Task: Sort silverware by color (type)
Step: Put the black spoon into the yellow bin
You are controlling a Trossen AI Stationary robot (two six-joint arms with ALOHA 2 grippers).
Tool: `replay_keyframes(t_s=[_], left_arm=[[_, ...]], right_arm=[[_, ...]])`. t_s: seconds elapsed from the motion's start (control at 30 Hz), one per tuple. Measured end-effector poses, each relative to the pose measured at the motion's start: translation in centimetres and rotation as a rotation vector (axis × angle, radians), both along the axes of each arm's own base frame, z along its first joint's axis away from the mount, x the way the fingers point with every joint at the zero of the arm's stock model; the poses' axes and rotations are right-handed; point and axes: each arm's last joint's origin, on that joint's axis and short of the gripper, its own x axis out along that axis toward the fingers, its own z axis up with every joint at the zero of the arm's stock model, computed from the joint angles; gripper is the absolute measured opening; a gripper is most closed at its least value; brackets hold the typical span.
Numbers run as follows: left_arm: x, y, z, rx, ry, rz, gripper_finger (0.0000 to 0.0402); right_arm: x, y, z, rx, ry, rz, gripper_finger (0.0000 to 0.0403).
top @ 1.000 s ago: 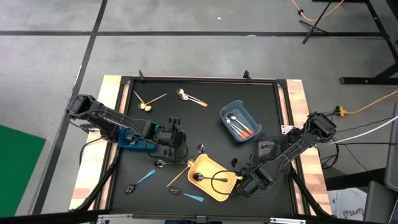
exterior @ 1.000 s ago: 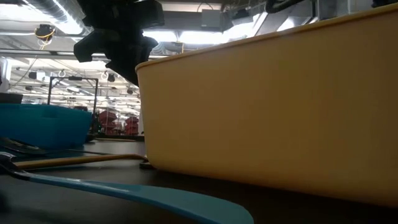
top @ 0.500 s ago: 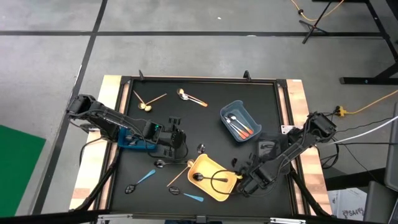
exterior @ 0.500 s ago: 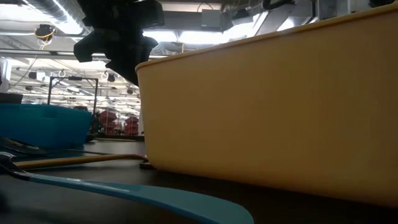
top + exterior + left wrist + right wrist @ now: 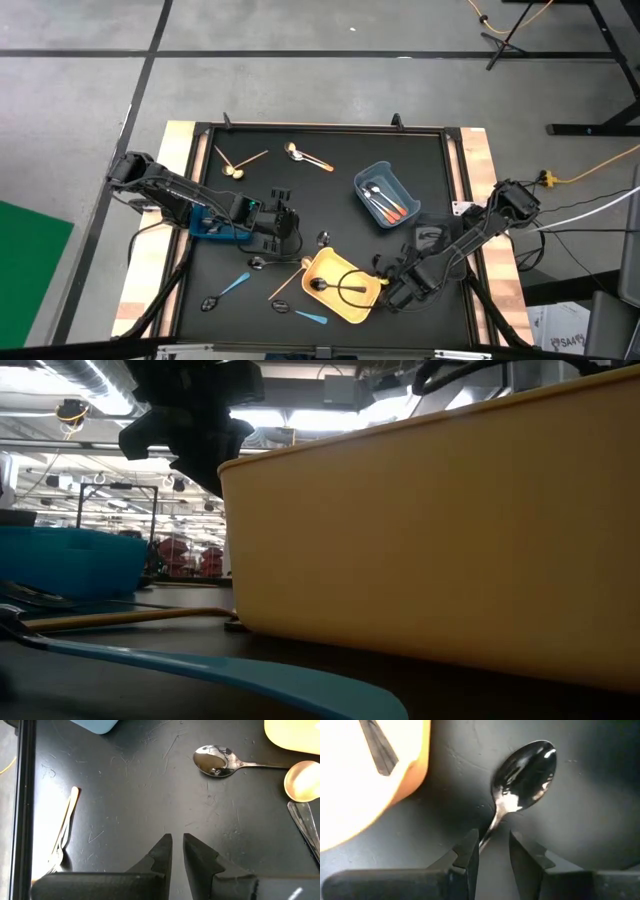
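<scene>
Right gripper (image 5: 492, 851) sits low at the yellow bin's (image 5: 334, 297) right edge, straddling a black spoon (image 5: 522, 772) on the mat. The handle runs back between the fingers (image 5: 468, 854), bowl ahead and away from the gripper, so the long axis lies roughly along the approach. Jaws are part open, a finger on each side of the handle — can't tell if either pad touches it; spoon doesn't look lifted. The bin lies just beside it, one black spoon already inside, so the drop looks short once gripped. Left gripper (image 5: 177, 851) hovers mid-table by the blue bin (image 5: 212, 227), jaws nearly closed on nothing; a dark spoon (image 5: 216, 761) lies ahead of it, well off the right arm's work.
</scene>
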Motion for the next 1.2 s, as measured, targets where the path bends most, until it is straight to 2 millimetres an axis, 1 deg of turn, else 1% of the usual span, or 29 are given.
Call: replay_keyframes(t_s=[0.1,0.4,0.93,1.03,1.2], left_arm=[[0.0,0.0,0.0,0.0,0.0,0.0,0.004],[0.0,0.0,0.0,0.0,-0.001,0.0,0.004],[0.0,0.0,0.0,-0.001,-0.005,0.0,0.004],[0.0,0.0,0.0,-0.001,-0.005,0.0,0.004],[0.0,0.0,0.0,-0.001,-0.005,0.0,0.004]], right_arm=[[-0.3,-0.2,-0.5,0.0,0.016,0.0,0.0096],[-0.5,-0.4,-1.7,0.028,-0.016,-0.001,0.0096],[-0.6,-0.5,-1.8,0.026,-0.009,-0.001,0.0095],[-0.6,-0.5,-1.8,0.024,-0.006,-0.001,0.0082],[-0.7,-0.5,-1.9,0.012,-0.006,-0.001,0.0035]])
